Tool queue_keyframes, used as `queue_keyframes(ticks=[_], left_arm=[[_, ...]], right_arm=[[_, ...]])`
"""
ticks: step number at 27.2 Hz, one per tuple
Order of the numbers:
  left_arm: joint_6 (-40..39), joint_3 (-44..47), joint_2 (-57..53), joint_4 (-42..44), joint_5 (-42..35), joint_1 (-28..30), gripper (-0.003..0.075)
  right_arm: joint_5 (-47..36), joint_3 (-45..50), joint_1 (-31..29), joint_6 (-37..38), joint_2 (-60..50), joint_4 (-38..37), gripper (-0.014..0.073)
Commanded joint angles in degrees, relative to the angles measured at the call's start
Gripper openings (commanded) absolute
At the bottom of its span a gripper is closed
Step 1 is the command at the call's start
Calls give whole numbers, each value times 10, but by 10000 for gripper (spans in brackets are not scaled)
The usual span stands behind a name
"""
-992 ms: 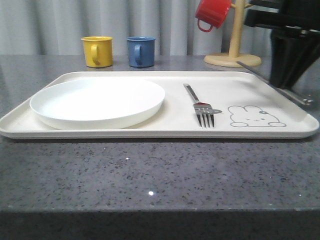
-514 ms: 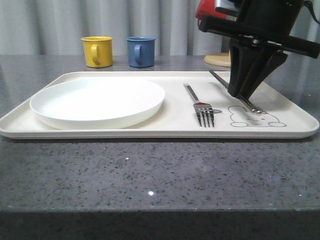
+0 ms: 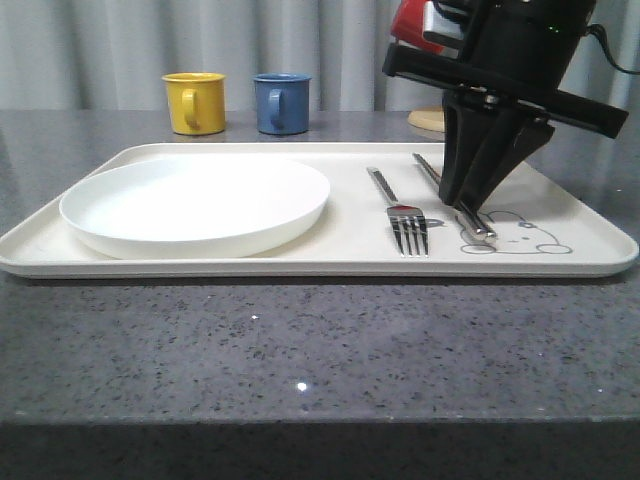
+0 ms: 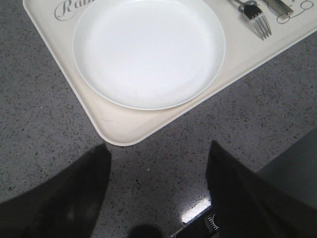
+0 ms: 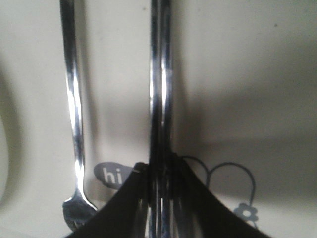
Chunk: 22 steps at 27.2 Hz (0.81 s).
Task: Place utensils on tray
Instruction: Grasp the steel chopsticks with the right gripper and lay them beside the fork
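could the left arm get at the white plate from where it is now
Probably yes: the left gripper hangs open over bare counter just off the tray corner, and nothing lies between it and the plate.

Count of items observed:

- Trays: 1 cream rectangular tray (image 3: 300, 262) with a grey rabbit drawing.
- Plates: 1 round white plate (image 3: 195, 205).
- Forks: 1 silver metal fork (image 3: 400, 213).
- Chopsticks: 1 pair of metal chopsticks (image 3: 470, 222); the right wrist view shows 2 slim shafts pressed side by side.
- Mugs: 3 in total, being 1 yellow mug (image 3: 194, 102), 1 blue mug (image 3: 281, 102) and 1 red mug (image 3: 408, 25), the last partly hidden.
- Wooden mug stands: 1 wooden stand base (image 3: 427, 119), mostly hidden.
- Grippers: 2, being 1 right gripper (image 3: 472, 200) and 1 left gripper (image 4: 158, 193).
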Motion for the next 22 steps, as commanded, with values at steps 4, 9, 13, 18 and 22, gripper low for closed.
queue_keyframes(ticks=[4, 9, 13, 18, 22], left_arm=[[-5, -15, 1, -7, -33, -4, 422], [-5, -15, 1, -7, -33, -4, 423], [-5, -15, 1, -7, -33, -4, 422], [-5, -15, 1, -7, -33, -4, 422], [-5, -15, 1, -7, -33, -4, 422]], right_arm=[[-8, -19, 0, 1, -26, 14, 227], [-8, -25, 0, -3, -34, 11, 227], [-8, -29, 0, -43, -55, 10, 225], [3, -29, -2, -116, -100, 6, 224], [30, -29, -18, -142, -141, -22, 224]])
